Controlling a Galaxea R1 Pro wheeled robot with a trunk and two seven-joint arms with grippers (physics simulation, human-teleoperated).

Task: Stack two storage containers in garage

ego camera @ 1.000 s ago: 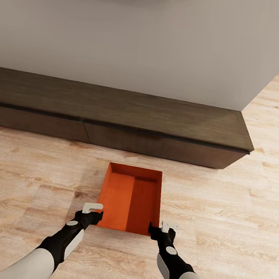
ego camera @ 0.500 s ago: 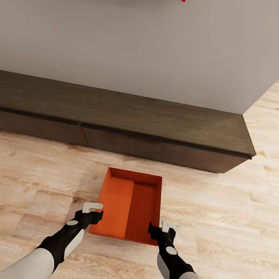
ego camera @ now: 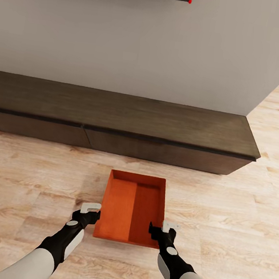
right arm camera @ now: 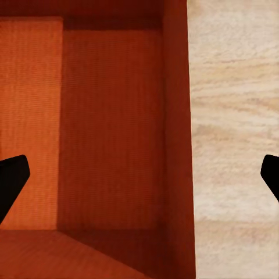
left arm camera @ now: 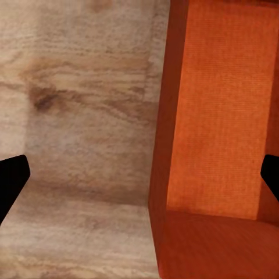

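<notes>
Since a second ago the whole view has slid a little; the bin (ego camera: 133, 208) sits slightly lower in frame, so I'm still lining up, no grasp yet. Left gripper (ego camera: 89, 210) and right gripper (ego camera: 164, 229) spread wide, each straddling a side wall near the bin's near corners. Wood floor (ego camera: 26, 176), dark bench (ego camera: 115, 120), living room; garage haul not started.

Head view: high, facing forward and down over both arms toward the wall and low dark bench (ego camera: 116, 118). Wrist views: close, looking straight down. Shared ground: the orange-red container (ego camera: 133, 208) (left arm camera: 215, 116) (right arm camera: 110, 128) and wood-plank floor (ego camera: 26, 176) (left arm camera: 75, 116) (right arm camera: 232, 128).
</notes>
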